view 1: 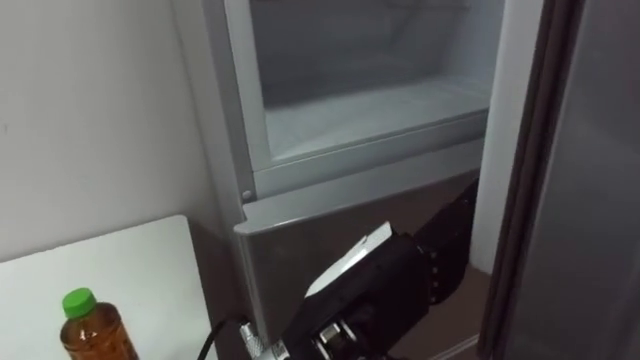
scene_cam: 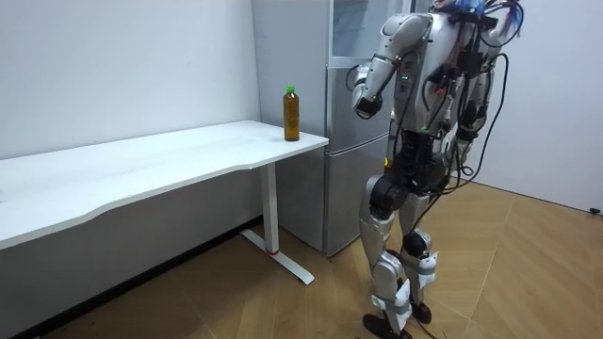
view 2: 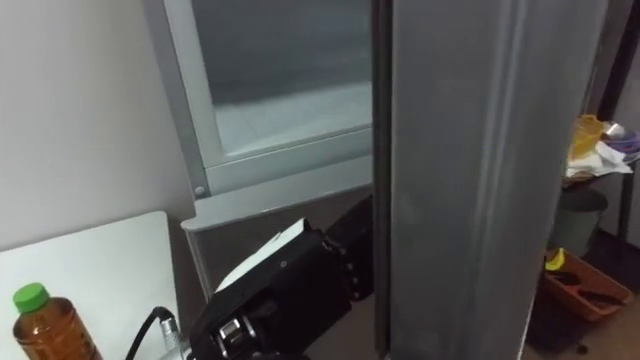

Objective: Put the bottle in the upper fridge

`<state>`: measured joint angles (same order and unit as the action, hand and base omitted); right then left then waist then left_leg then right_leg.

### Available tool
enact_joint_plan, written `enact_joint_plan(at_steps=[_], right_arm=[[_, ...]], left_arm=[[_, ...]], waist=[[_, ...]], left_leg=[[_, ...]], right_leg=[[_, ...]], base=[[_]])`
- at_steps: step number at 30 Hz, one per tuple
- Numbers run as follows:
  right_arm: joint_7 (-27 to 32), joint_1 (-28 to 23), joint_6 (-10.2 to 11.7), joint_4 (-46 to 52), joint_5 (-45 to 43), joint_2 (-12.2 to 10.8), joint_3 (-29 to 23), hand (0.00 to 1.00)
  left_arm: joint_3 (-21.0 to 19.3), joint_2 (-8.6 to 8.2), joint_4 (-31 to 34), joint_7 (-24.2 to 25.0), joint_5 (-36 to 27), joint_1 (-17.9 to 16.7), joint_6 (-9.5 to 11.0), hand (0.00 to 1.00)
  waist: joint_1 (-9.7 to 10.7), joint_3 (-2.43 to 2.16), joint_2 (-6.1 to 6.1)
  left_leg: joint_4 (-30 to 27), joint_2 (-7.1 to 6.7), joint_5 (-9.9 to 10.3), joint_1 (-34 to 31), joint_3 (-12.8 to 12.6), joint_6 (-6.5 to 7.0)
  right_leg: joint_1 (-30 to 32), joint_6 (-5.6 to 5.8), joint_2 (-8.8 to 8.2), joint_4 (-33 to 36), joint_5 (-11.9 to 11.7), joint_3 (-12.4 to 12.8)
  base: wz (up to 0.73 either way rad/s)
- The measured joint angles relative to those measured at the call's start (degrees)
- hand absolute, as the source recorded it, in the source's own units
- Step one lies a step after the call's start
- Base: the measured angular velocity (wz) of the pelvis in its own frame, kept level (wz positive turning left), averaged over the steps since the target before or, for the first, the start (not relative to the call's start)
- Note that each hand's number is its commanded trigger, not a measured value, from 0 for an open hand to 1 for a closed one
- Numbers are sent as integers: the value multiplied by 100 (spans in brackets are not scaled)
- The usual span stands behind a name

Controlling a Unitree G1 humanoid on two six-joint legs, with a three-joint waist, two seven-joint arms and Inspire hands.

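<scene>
Bottle (scene_cam: 292,113) of amber drink with a green cap stands upright on the white table (scene_cam: 170,155), at the corner nearest the fridge (scene_cam: 344,151), with free tabletop all round it. From where I watch, the robot stands upright on the wooden floor (scene_cam: 236,301) right in front of the fridge, facing it, with the table end at its nine o'clock. Its left hand (scene_cam: 366,102) is held up at chest height close to the fridge front, well apart from the bottle.

Seen from its head, that hand sits at six o'clock with its dark back turned up, just before the closed lower door (view 1: 330,225). Whether the fingers are straight or curled I cannot tell. The upper compartment (view 1: 380,100) stands open at twelve o'clock with a pale shelf inside, and the open door (view 1: 580,200) shows edge-on at three o'clock. The bottle is down at seven o'clock on the table corner.
</scene>
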<state>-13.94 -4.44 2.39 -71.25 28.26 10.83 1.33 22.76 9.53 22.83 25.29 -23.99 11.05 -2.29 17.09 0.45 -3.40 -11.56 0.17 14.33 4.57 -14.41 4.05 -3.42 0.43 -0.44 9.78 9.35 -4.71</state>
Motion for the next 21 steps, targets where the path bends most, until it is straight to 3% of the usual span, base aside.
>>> enact_joint_plan(at_steps=[5, 14, 21], right_arm=[[4, -82, -2, -16, 298, 21, -37, 0], [20, -149, -2, -77, 314, 69, -91, 0], [1, -215, -11, -289, 65, 198, -290, 0]], left_arm=[[3, -10, 0, -15, -1, 0, -10, 0], [58, -113, -189, -137, -15, 63, -9, 0], [118, -140, -273, -197, -14, 239, -16, 0]], waist=[[65, 10, -57], [352, 57, -91], [642, 63, -103]], left_leg=[[20, 79, 47, 43, -255, -47], [54, 241, 128, 206, -755, -163], [80, 319, 140, 312, -1081, -239]], right_leg=[[55, -20, 69, -3, -37, 157], [71, -103, 201, 2, -94, 474], [157, -141, 323, -10, -114, 711]], base=[[-27], [-29], [-25]])
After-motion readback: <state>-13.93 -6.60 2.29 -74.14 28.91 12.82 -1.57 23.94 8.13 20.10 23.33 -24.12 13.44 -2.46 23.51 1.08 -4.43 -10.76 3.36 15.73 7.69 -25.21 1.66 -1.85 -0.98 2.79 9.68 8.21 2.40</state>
